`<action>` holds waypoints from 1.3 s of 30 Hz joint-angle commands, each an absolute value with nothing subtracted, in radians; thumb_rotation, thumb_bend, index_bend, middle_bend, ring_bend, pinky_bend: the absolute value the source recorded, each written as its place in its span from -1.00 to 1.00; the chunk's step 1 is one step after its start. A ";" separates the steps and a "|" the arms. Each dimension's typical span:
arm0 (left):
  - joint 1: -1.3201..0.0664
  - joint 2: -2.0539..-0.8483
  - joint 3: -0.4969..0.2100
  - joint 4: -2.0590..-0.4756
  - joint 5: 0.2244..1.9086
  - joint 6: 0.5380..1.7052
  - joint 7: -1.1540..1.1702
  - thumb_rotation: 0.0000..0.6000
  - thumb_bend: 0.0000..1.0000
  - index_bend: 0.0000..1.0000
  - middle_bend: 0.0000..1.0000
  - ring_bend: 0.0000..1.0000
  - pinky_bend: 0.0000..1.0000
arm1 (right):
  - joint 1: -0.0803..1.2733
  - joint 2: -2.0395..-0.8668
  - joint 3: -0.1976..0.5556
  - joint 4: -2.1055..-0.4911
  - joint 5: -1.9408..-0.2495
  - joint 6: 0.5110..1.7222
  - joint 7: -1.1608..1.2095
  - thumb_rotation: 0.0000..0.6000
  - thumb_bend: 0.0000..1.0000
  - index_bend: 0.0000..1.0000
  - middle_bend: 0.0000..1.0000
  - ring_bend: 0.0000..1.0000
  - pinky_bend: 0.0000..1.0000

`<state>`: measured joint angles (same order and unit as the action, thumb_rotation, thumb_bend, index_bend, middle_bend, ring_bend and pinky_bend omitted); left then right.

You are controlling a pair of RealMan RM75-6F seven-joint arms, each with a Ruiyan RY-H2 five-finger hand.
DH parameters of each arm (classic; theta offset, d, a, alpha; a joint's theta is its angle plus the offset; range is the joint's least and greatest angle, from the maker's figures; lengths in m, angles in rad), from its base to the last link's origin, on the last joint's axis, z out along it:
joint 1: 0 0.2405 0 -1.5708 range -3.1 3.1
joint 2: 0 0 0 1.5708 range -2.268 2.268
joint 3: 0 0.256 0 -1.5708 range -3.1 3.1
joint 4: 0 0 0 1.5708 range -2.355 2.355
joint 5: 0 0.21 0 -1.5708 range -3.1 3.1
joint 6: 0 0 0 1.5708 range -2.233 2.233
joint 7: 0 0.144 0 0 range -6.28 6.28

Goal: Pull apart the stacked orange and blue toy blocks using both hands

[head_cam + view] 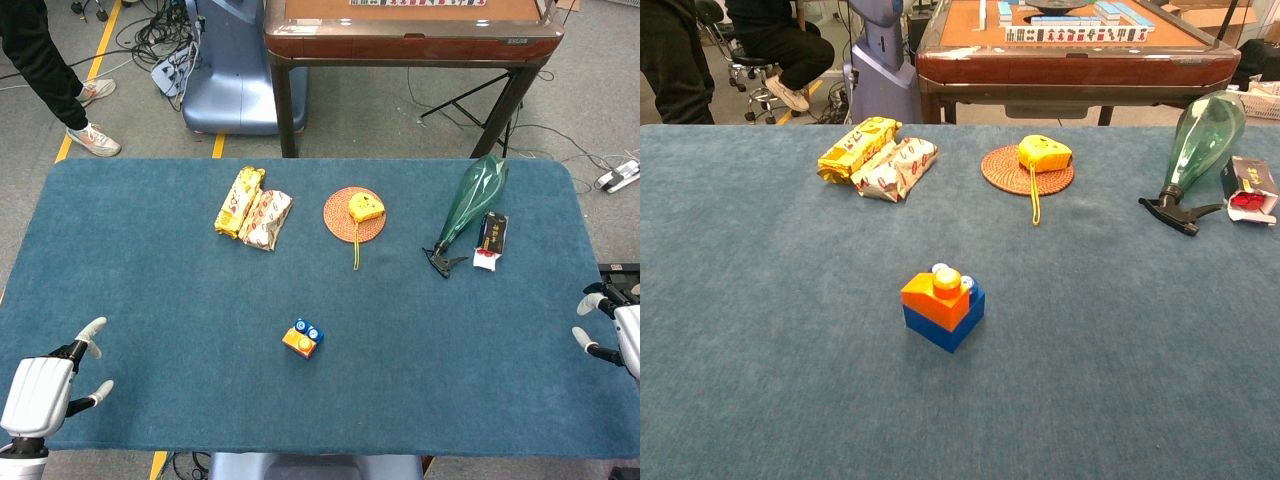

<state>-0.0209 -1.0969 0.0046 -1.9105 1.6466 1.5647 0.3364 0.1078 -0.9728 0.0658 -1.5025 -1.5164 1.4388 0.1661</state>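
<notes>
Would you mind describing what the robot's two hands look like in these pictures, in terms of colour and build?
Only the head view shows them. The left hand has a smooth white, boxy shell with dark fingers ending in pale grey-white tips. The right hand, cut off by the picture's edge, shows the same white casing, dark fingers and pale tips. No cables, markings or sleeves are visible.

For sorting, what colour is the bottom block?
Blue bottom block; chest view shows it best.

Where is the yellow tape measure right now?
The yellow tape measure sits on the round woven coaster, far-centre of the table, between the snack packets and the green spray bottle.
</notes>
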 commanded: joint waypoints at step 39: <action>0.003 -1.103 0.033 -1.847 1.622 1.552 0.300 1.00 -0.69 -0.64 -0.06 0.20 0.65 | 0.546 -1.307 0.091 -1.730 -1.738 1.066 0.003 1.00 -1.00 -0.74 -0.89 -0.75 -0.53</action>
<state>0.0028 -1.1035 0.0325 -1.8473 1.6217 1.5520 0.3004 0.5342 -1.2936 0.0901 -1.7373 -1.7332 1.0772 0.0152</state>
